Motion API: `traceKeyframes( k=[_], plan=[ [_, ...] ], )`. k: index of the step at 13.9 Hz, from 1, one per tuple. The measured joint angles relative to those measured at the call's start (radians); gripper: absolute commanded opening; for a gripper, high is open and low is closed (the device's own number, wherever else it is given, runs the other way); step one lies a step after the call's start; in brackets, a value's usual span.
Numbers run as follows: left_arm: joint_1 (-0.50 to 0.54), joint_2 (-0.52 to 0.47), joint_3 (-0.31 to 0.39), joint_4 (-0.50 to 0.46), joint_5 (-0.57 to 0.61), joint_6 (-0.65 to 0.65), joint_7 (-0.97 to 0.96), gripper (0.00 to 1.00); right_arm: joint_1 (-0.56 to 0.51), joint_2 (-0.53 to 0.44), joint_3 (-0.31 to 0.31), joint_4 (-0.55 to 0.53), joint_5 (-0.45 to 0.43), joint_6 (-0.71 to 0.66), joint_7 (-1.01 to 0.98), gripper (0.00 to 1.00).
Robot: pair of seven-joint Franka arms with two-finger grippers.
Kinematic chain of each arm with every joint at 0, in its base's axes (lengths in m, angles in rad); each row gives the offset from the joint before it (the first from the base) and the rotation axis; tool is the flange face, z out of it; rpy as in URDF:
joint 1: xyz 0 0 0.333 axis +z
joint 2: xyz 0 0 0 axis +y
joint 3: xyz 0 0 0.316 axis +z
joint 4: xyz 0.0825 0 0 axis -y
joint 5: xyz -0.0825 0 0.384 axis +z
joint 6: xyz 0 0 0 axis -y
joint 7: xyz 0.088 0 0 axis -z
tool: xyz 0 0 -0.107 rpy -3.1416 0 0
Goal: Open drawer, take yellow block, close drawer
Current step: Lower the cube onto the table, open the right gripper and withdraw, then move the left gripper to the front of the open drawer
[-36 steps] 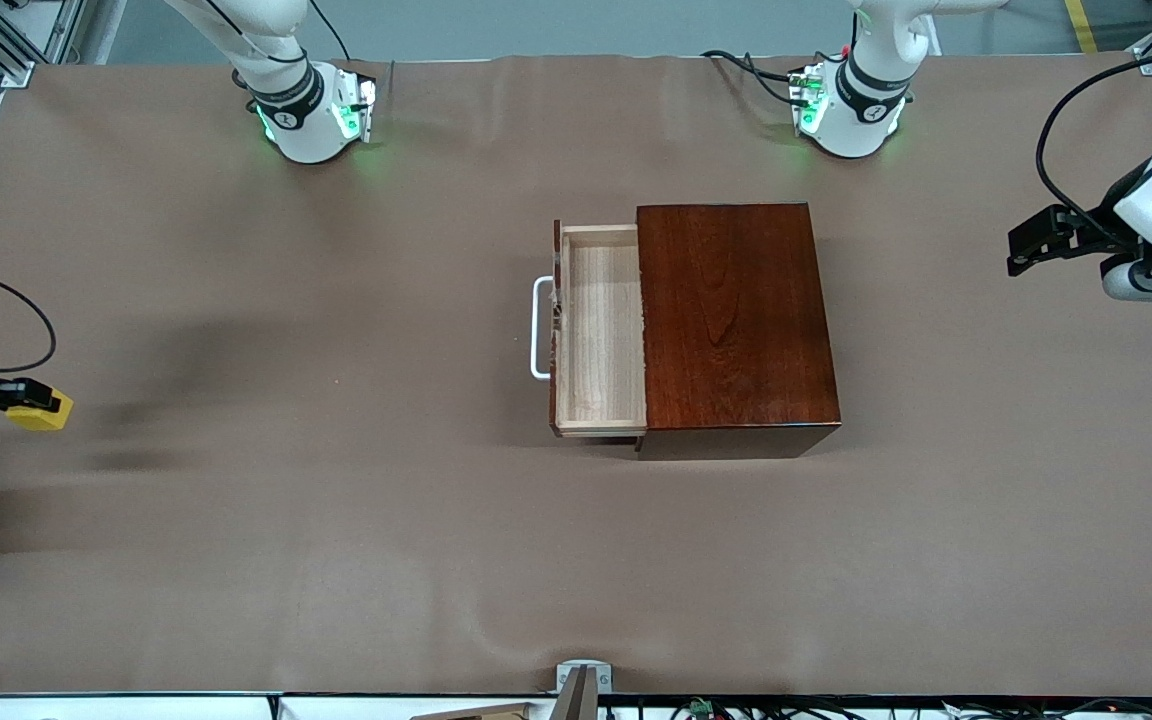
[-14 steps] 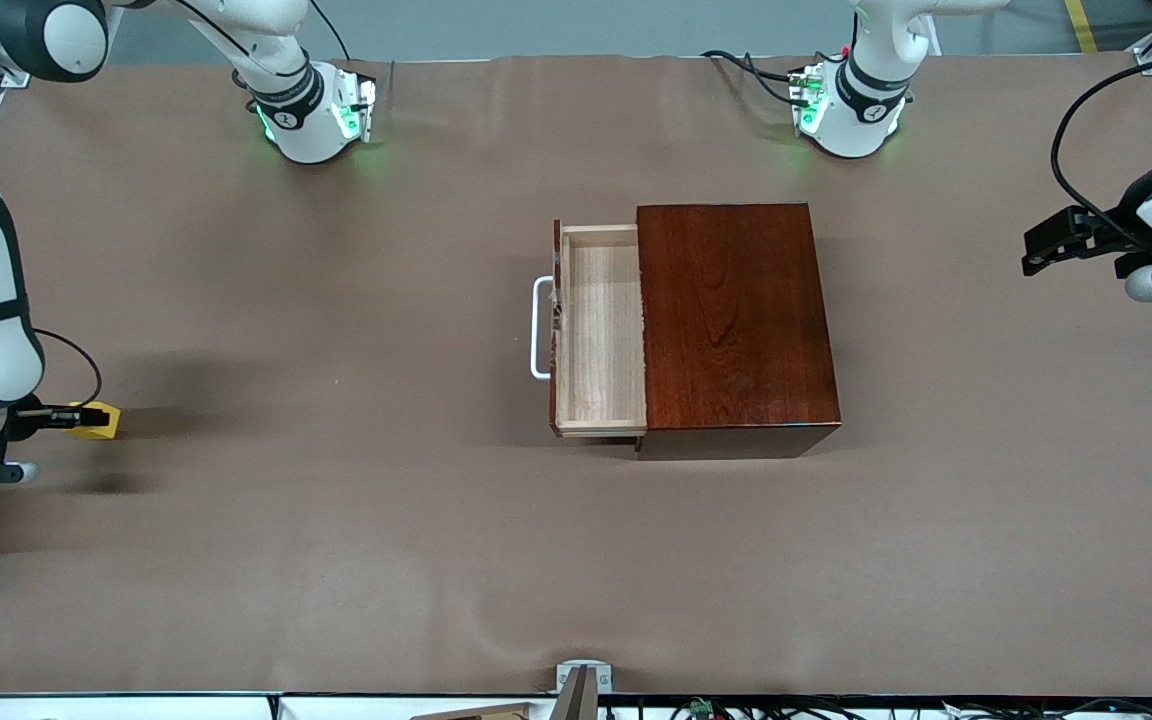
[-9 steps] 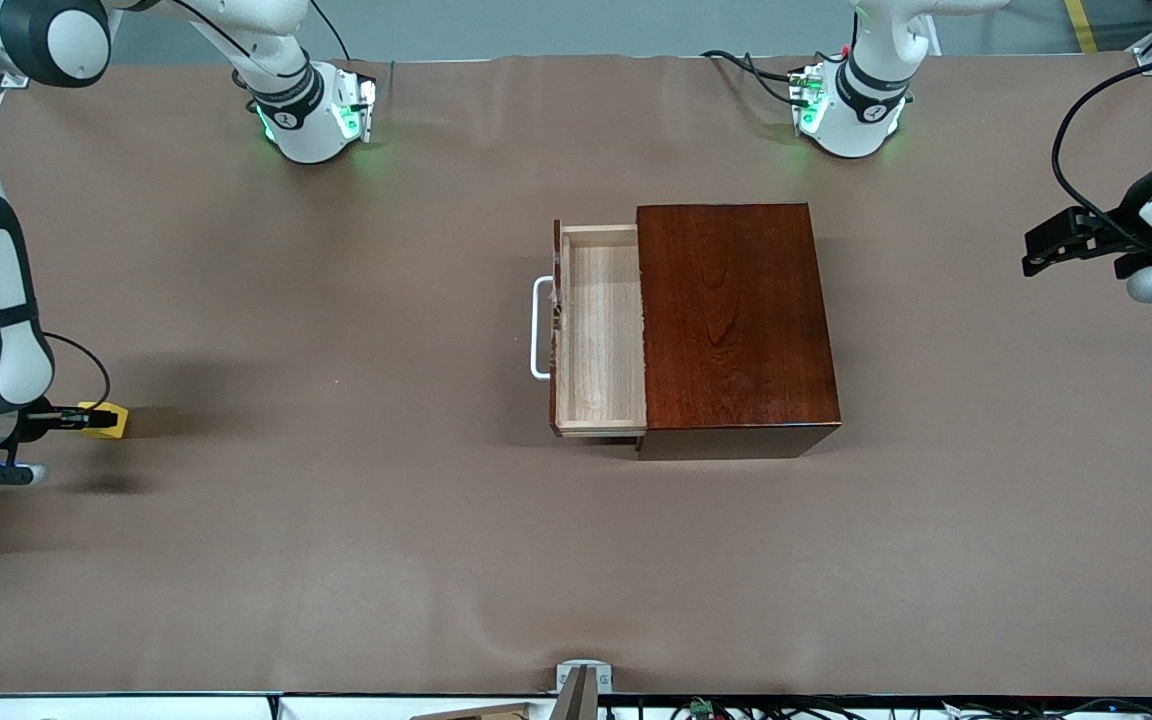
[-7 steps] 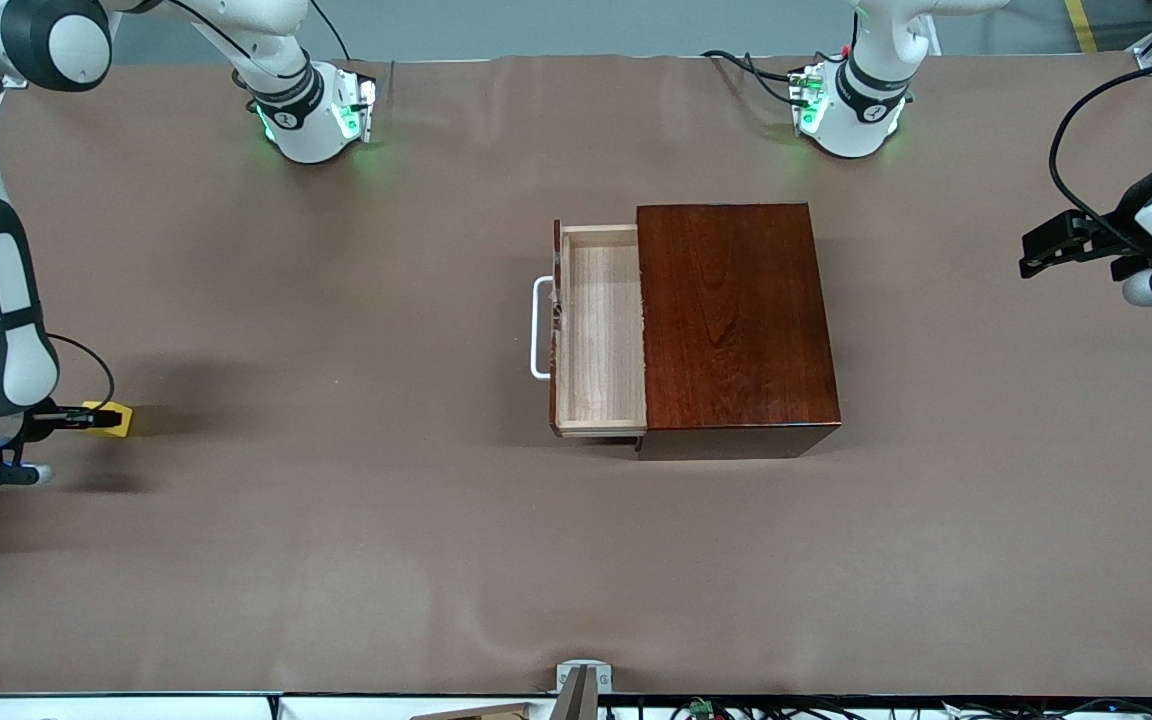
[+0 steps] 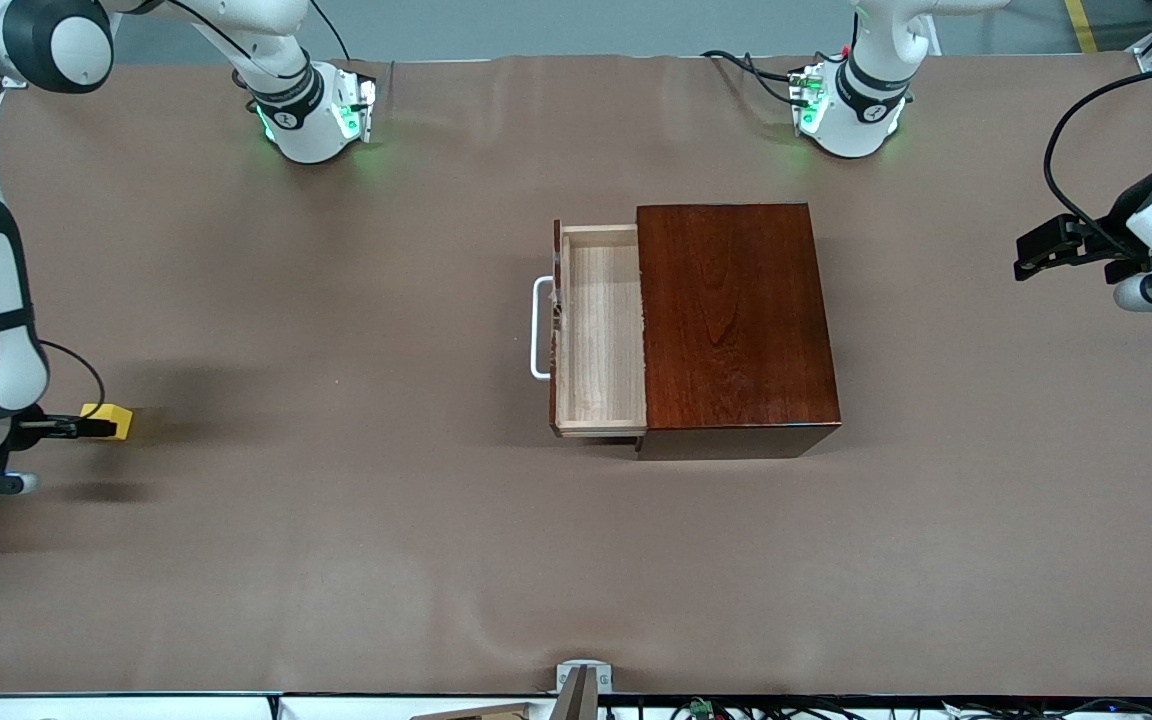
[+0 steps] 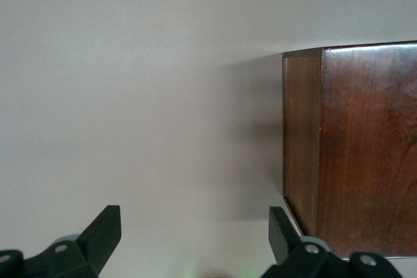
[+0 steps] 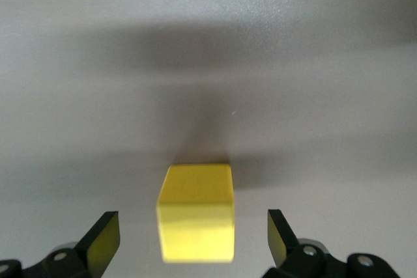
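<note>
The yellow block (image 5: pixel 122 418) (image 7: pixel 195 216) rests on the table at the right arm's end. My right gripper (image 5: pixel 101 427) (image 7: pixel 193 239) is low around it and open, with a gap between each finger and the block. The drawer (image 5: pixel 600 330) stands pulled out of the mahogany box (image 5: pixel 736 315) (image 6: pixel 355 148), its pale tray bare and its white handle (image 5: pixel 538 328) toward the right arm's end. My left gripper (image 5: pixel 1034 256) (image 6: pixel 194 232) hangs open and holds nothing, over the table at the left arm's end, where it waits.
The two arm bases (image 5: pixel 311 115) (image 5: pixel 851 110) stand along the table edge farthest from the front camera, with cables beside them. A small metal bracket (image 5: pixel 583 678) sits at the table edge nearest that camera.
My right gripper carried the yellow block down to the table and has now opened, letting it go. The left gripper drifted only slightly. The drawer has not moved.
</note>
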Motion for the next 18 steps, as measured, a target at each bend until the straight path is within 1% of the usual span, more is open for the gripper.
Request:
traceKeyframes(
  k=[2, 4, 7, 10, 12, 14, 16, 18],
  plan=[
    [0.000, 0.000, 0.000, 0.000, 0.000, 0.000, 0.000, 1.00, 0.005, -0.028, 0.003, 0.064, -0.001, -0.124, 0.000, 1.00],
    [0.000, 0.000, 0.000, 0.001, 0.000, 0.000, 0.000, 1.00, 0.013, -0.096, 0.004, 0.097, -0.001, -0.213, 0.000, 1.00],
    [-0.003, 0.000, -0.001, 0.005, -0.001, 0.000, 0.000, 1.00, 0.036, -0.241, 0.006, 0.100, -0.002, -0.377, 0.014, 1.00],
    [-0.008, 0.002, -0.019, 0.003, -0.002, 0.000, -0.024, 1.00, 0.089, -0.367, 0.011, 0.071, -0.002, -0.501, 0.134, 1.00],
    [-0.011, 0.011, -0.053, 0.000, -0.003, 0.000, -0.088, 1.00, 0.153, -0.456, 0.016, 0.016, -0.002, -0.520, 0.235, 1.00],
    [-0.014, 0.029, -0.093, 0.000, -0.003, 0.000, -0.184, 1.00, 0.224, -0.557, 0.019, -0.062, -0.002, -0.516, 0.311, 1.00],
    [-0.016, 0.058, -0.155, -0.001, -0.003, 0.000, -0.342, 1.00, 0.279, -0.649, 0.021, -0.139, -0.001, -0.478, 0.341, 1.00],
    [-0.026, 0.097, -0.230, 0.000, -0.004, 0.002, -0.516, 1.00, 0.311, -0.723, 0.022, -0.215, -0.001, -0.404, 0.344, 1.00]
  ],
)
